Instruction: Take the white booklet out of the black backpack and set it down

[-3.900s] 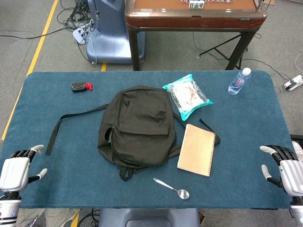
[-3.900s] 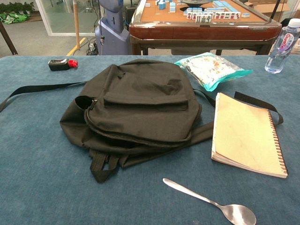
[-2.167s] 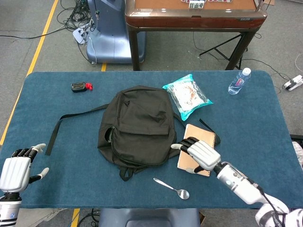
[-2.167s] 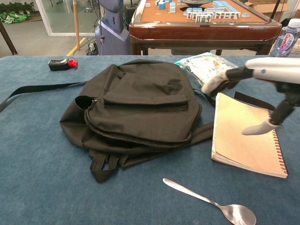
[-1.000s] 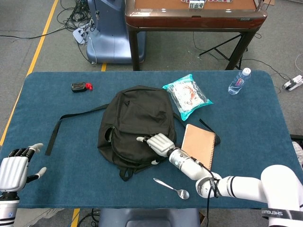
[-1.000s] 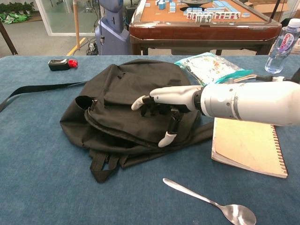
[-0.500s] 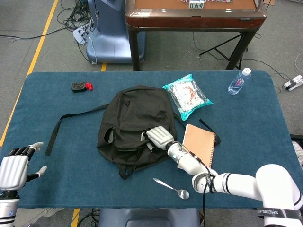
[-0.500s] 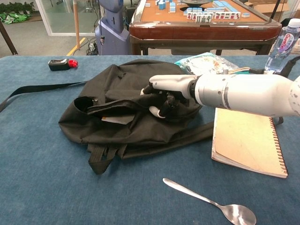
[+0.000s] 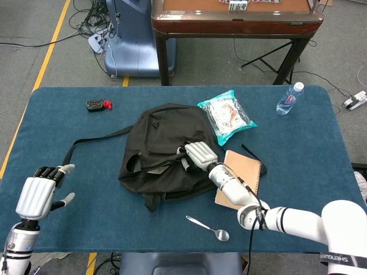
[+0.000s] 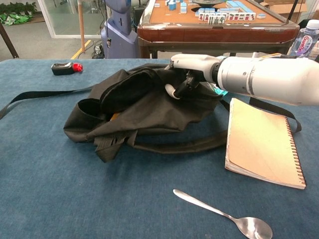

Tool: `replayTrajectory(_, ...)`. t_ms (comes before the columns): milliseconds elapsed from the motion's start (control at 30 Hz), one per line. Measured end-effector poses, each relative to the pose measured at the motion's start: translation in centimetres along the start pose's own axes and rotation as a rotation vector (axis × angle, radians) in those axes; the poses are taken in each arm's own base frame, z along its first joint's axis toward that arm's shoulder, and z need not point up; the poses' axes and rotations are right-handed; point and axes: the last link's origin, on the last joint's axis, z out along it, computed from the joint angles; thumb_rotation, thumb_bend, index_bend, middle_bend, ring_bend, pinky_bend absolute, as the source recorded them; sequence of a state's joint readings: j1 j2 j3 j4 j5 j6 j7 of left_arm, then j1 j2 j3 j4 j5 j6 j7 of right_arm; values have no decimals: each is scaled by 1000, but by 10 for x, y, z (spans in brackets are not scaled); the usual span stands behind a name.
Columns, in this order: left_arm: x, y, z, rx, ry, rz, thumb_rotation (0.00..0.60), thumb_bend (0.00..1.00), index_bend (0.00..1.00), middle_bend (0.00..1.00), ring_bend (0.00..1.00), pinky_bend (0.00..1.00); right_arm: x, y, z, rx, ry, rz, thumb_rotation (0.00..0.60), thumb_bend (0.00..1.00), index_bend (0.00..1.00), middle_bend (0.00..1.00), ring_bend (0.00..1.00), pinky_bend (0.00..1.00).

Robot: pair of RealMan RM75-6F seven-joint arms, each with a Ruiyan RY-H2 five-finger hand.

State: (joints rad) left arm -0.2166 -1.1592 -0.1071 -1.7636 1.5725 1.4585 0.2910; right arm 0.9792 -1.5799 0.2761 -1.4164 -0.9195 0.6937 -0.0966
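The black backpack [image 9: 155, 137] lies mid-table, its front bunched and lifted. My right hand [image 9: 199, 154] grips a fold of the fabric at the bag's right side and holds it raised off the table; in the chest view the right hand [image 10: 192, 67] pinches the cloth above the backpack [image 10: 149, 109]. The bag's mouth [image 10: 124, 89] gapes dark toward the left. No white booklet shows plainly inside it. At the table's front left corner my left hand [image 9: 37, 195] is held open, holding nothing, well away from the bag.
A tan spiral notebook [image 9: 243, 177] lies right of the bag, and a spoon [image 9: 209, 228] lies near the front edge. A snack bag [image 9: 226, 114] and water bottle [image 9: 289, 98] sit behind. A black-and-red device [image 9: 97, 105] is far left. A strap [image 9: 92, 140] trails left.
My right hand has pulled the gripped fabric up and back to the right, opening the bag's mouth wider. My left hand has risen and moved forward from the table's corner.
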Motion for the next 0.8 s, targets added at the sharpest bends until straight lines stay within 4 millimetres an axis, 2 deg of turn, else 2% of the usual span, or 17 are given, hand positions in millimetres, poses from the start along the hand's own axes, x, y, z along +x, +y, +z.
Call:
replayTrajectory(200, -2, 10, 7, -36, 1, -8, 600, 138, 347, 397, 384, 314, 6, 4, -5, -14, -11, 59, 600, 674, 521, 349, 197, 160)
replayTrajectory(433, -3, 10, 6, -33, -2, -12, 600, 138, 347, 397, 384, 313, -1, 4, -6, -15, -37, 84, 600, 668, 520, 349, 210, 160)
replayTrajectory(633, -3, 13, 10, -60, 12, -22, 600, 138, 347, 397, 384, 313, 8, 3, -3, -21, 69, 118, 600, 669, 520, 351, 214, 160)
replayTrajectory(800, -1, 28, 23, -157, 20, -54, 600, 138, 351, 397, 384, 312, 19, 7, -1, -60, 165, 180, 600, 669, 521, 351, 214, 160)
